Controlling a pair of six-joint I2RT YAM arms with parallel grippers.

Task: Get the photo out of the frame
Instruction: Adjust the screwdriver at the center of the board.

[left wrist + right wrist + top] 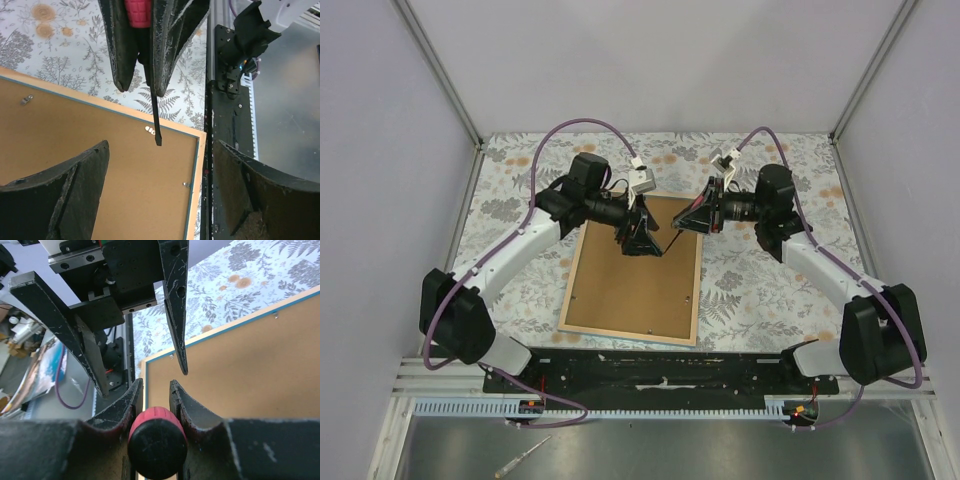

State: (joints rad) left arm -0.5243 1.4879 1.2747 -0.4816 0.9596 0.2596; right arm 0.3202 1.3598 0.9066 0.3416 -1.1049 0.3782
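Note:
The frame [697, 290] lies face down on the floral cover, its light wood back and thin blue inner edge [192, 180] showing. The photo shows only its plain brown board back [630, 290], set inside the frame; its print side is hidden. My right gripper [692, 222] is shut on the red handle of a screwdriver [156, 440]. The black shaft [156, 120] points down at the board near the frame's edge. My left gripper [642, 245] hovers over the board's upper part, open wide and holding nothing, with its fingers [75, 190] on either side of the shaft tip.
Small metal clips [27, 100] [186, 184] sit along the frame's inner edge, and a white tab [150, 130] lies near the shaft tip. The black base plate [660, 370] runs just in front of the frame's near edge. A loose tool [520, 458] lies on the steel shelf below.

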